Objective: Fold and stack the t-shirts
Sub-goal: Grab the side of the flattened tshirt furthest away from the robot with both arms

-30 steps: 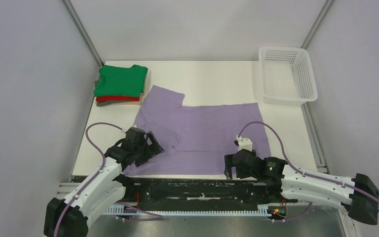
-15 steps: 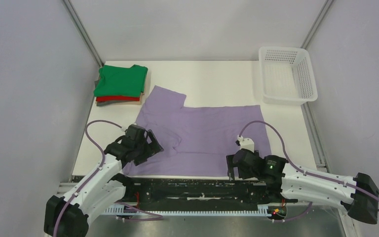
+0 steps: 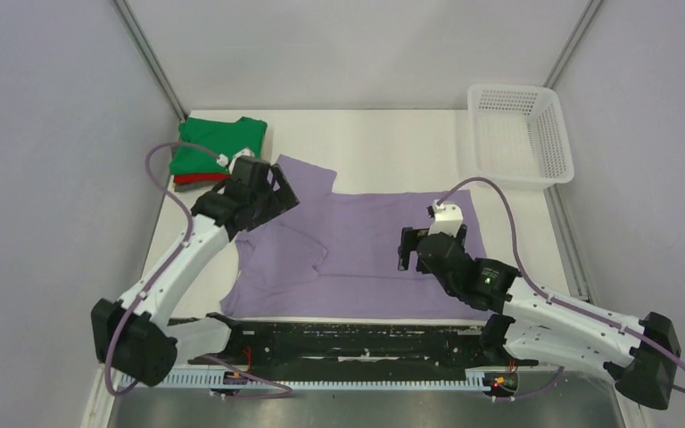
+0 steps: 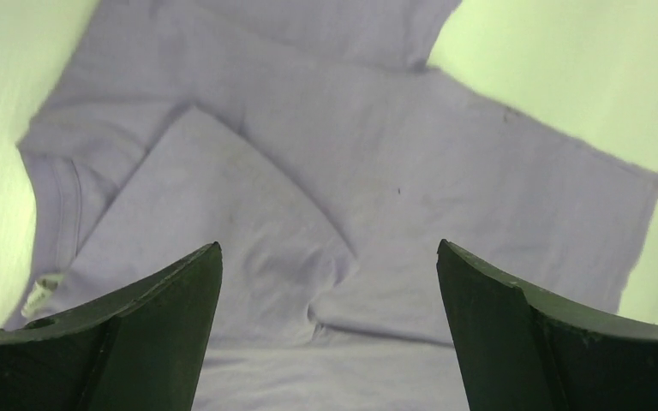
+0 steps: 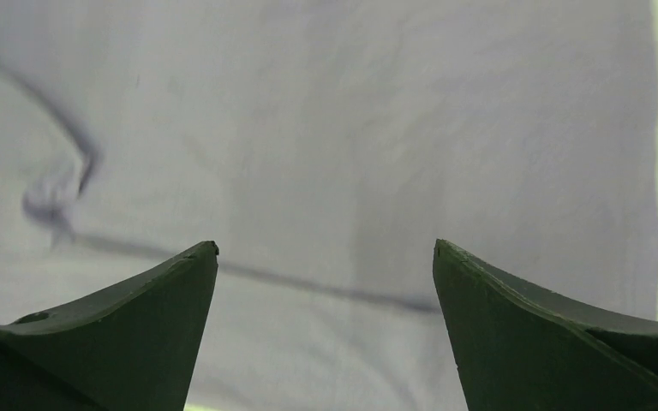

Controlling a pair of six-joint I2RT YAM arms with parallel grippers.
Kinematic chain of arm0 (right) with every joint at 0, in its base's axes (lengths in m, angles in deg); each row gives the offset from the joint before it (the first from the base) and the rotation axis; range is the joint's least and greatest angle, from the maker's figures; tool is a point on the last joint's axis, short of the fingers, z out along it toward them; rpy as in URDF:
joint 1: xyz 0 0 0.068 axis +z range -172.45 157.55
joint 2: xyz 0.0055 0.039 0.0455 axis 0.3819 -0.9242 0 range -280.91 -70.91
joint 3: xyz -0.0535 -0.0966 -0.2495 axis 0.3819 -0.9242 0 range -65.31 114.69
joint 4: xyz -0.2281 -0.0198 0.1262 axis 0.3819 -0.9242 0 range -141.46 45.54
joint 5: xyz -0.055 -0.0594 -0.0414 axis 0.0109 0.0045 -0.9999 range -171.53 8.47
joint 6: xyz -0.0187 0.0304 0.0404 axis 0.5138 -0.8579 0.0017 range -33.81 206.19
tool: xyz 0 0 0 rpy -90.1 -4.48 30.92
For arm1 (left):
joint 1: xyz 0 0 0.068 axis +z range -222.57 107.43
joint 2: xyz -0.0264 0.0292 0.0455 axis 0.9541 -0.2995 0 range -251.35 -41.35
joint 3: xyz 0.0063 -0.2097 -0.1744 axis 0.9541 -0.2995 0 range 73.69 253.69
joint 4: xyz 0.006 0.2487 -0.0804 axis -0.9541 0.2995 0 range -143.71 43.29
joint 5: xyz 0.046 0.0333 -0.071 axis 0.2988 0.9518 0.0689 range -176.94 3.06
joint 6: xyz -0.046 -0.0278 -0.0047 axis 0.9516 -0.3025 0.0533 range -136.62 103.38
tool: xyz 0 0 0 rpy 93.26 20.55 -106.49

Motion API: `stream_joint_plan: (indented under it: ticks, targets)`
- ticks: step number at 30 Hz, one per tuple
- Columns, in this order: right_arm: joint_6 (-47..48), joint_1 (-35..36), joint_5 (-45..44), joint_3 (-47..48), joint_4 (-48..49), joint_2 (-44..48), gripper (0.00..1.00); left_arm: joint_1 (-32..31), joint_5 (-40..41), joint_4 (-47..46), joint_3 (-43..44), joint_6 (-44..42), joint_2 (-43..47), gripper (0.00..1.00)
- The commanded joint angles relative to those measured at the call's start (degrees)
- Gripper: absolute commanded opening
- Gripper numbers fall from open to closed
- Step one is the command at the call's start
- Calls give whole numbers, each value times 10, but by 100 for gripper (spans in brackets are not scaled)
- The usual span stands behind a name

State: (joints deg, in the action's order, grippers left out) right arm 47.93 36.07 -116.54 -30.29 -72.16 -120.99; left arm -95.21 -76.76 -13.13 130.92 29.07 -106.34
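Observation:
The lilac t-shirt (image 3: 383, 232) lies spread on the white table, its near left sleeve folded inward over the body. It fills the left wrist view (image 4: 394, 171) and the right wrist view (image 5: 351, 128). My left gripper (image 3: 284, 198) hovers open and empty over the shirt's far left part, beside the stack; its jaws stand wide apart (image 4: 329, 245). My right gripper (image 3: 408, 252) hovers open and empty over the shirt's right half (image 5: 326, 245). The green t-shirt (image 3: 218, 143) tops a folded stack at the far left, with the red t-shirt (image 3: 198, 177) under it. The greyish shirt shows as a strip under the red one.
A white mesh basket (image 3: 517, 134) stands at the far right corner. Bare table (image 3: 383, 147) lies beyond the lilac shirt. Side walls close in left and right. A black rail (image 3: 348, 334) runs along the near edge.
Both grippers have risen from the shirt's near edge and moved toward the far side. The left went far, up beside the stack; the right went to the shirt's right middle. The shirt lies as before.

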Motion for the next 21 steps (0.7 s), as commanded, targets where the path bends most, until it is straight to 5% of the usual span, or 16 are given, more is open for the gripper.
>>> stream_joint_plan:
  ticks: [1, 12, 21]
  targets:
    - [75, -102, -8, 5, 142, -4, 98, 7, 52, -12, 100, -59, -116, 100]
    - [173, -264, 116, 0, 201, -101, 98, 79, 61, 55, 507, -210, -497, 100]
    - [188, -321, 198, -7, 203, -150, 98, 108, 29, 35, 677, -253, -679, 93]
